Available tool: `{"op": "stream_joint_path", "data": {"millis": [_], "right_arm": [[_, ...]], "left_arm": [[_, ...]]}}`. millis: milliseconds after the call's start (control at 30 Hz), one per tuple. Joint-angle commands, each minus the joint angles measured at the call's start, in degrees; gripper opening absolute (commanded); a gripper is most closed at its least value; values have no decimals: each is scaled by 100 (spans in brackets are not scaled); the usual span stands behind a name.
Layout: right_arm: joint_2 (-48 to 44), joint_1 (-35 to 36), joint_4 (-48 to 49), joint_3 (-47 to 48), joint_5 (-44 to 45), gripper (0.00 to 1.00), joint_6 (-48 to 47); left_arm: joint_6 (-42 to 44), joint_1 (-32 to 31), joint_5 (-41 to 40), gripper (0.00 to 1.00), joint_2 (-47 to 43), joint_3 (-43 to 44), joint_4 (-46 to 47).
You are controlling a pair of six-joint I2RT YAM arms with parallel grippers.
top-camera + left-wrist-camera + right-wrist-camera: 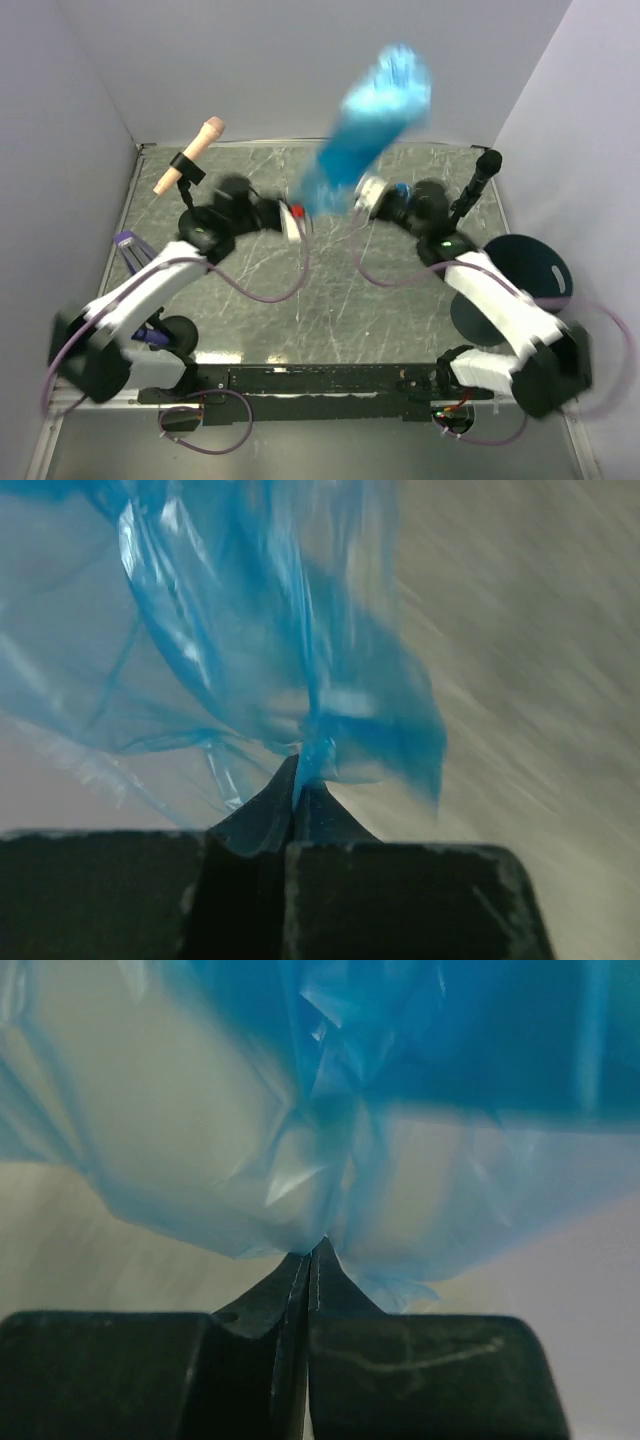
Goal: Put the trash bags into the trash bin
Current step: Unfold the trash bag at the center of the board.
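Pinching blue trash bag (370, 120) aloft with left gripper (298, 780) and right gripper (312, 1255) clenched; needing joint swing over trash bin (530, 265), table's (330, 310) right edge.

Trash bag (250, 630) between tight jaws

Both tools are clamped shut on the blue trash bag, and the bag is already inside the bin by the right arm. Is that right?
Not quite. The left tool and the right tool are both clamped shut on the blue trash bag, but the bag is not inside the bin. The top external view shows it held up in the air between the two arms, left of the bin.
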Motion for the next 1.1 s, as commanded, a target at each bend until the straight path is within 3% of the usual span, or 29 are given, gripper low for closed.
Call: {"op": "stream_joint_path", "data": {"millis": [0, 100, 200, 300, 400, 500, 600, 700, 833, 900, 967, 1000, 1067], "right_arm": [[-420, -427, -1975, -1827, -412, 0, -860], [-1371, -375, -1717, -2077, -746, 0, -492], [-1190, -339, -2033, -1499, -975, 0, 281], [-462, -383, -2200, -559, -766, 0, 1569], [548, -619, -2253, 732, -178, 0, 2626], [1507, -743, -2411, 2490, 394, 0, 3068], [2229, -752, -2307, 4448, 860, 0, 3148], [2485, -761, -1721, 5717, 1124, 0, 3148], [2056, -498, 334, 5983, 810, 0, 2456], [1758, -121, 1231, 5809, 502, 0, 1947], [1362, 195, 1726, 5266, 343, 0, 1419], [1099, 310, 1884, 4758, 325, 0, 1208], [440, 355, 1930, 2994, 299, 0, 725]], "left_arm": [[1151, 109, 100, 1, 79, -1305, -1982], [-124, 92, 399, 1, -231, -1350, -1154], [-1951, 83, 523, 1, 57, -833, -959], [-4094, 188, 85, 1, 593, 19, -1055], [-5826, 740, 250, 0, 1401, 1300, -1424], [-6849, 1303, 453, 1, 2176, 2901, -1574], [-6783, 1524, 365, 0, 2615, 4525, -1311], [-6633, 1665, 182, 1, 2915, 5976, -830], [-6607, 1639, -451, 1, 2766, 6630, 1304], [-5959, 1324, -550, 1, 2827, 7322, 1554], [-5064, 937, -269, 1, 2374, 6812, 1983], [-4511, 674, -198, 1, 2118, 5998, 2212], [-2871, 165, 169, 1, 820, 3262, 2547]]}}
